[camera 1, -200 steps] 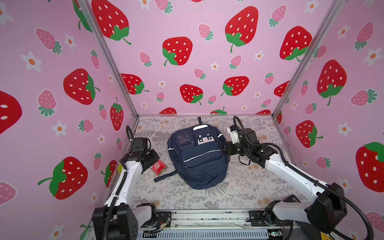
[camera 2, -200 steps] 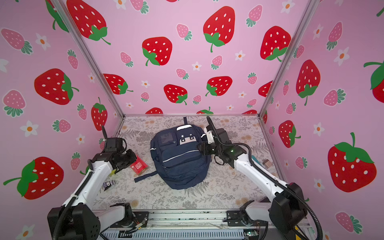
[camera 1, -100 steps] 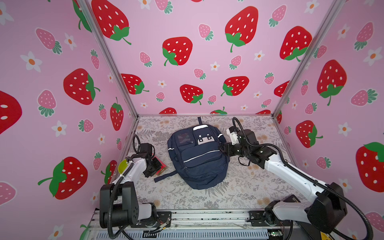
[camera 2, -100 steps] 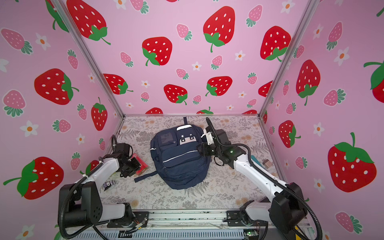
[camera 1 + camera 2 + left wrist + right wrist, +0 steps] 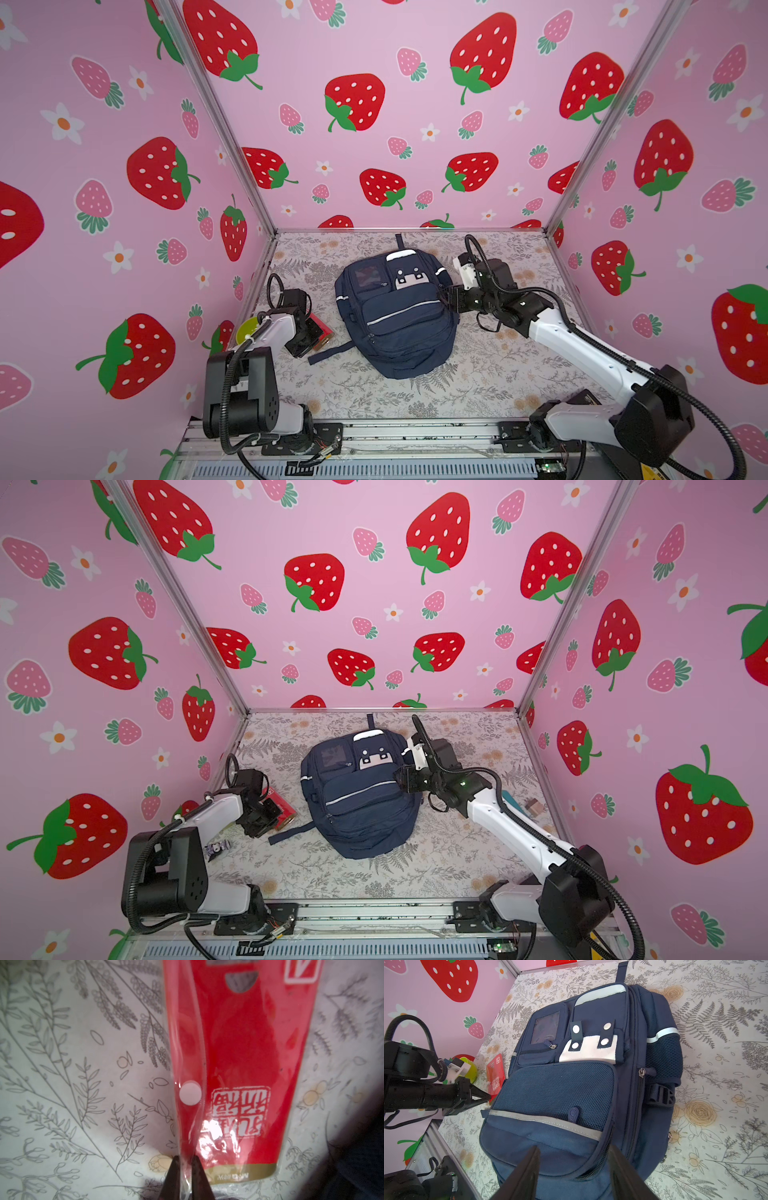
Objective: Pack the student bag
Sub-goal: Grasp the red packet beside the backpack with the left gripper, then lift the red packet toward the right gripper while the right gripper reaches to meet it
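Both top views: the bag lies zipped, nothing packed yet, I judge. Left wrist: my left gripper is clamped on the packet, at its clear edge. Right wrist: right gripper, jaws apart, with the bag just ahead of them.

The floral tabletop bears the student bag, with a red packet lying just beside it.

Top views: high front, facing down, same scene. Left wrist: close over red packet; right wrist: near student bag.
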You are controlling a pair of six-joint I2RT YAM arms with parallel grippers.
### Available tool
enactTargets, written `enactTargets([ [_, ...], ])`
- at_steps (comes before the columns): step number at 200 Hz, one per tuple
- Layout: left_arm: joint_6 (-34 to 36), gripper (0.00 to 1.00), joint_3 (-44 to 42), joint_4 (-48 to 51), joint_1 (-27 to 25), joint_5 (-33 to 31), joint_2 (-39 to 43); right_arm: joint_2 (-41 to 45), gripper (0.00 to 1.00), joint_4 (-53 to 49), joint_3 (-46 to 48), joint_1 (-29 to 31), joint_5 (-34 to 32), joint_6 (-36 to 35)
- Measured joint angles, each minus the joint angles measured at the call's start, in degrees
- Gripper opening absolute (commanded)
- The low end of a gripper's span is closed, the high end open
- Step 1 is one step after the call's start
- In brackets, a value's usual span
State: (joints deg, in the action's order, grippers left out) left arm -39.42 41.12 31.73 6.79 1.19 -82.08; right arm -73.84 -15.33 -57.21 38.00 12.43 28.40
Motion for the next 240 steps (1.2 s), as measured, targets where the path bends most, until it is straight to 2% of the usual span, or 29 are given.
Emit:
enactTargets([
  [12,-0.17,0.0,-0.04,-0.31,0.02,-0.04,-0.09,0.0,0.56,-0.28,0.0,0.0,-0.02,0.0],
  [62,-0.31,0.0,-0.04,-0.83,0.09,1.57,1.07,0.0,0.56,-0.66,-0.07,0.0,-0.09,0.02],
  [96,-1.68,0.0,0.61,-0.68,0.09,3.8,9.46,0.0,0.56,-0.96,-1.16,0.0,1.05,0.04],
  [137,-8.02,0.0,3.21,-5.68,0.07,9.14,21.9,-0.13,0.6,0.63,-3.69,0.68,5.09,0.55],
  [173,-16.68,0.0,3.39,-14.62,-0.44,14.97,26.32,-4.26,0.63,6.25,-7.78,4.57,10.86,3.02],
  [204,-23.8,0.0,3.39,-22.95,-4.2,17.09,26.4,-8.9,0.69,15.69,-9.14,7.32,17.33,8.59],
  [240,-28.61,0.0,3.48,-31.67,-12.55,17.16,25.88,-15.02,0.71,24.39,-11.08,7.74,21.77,16.2],
])
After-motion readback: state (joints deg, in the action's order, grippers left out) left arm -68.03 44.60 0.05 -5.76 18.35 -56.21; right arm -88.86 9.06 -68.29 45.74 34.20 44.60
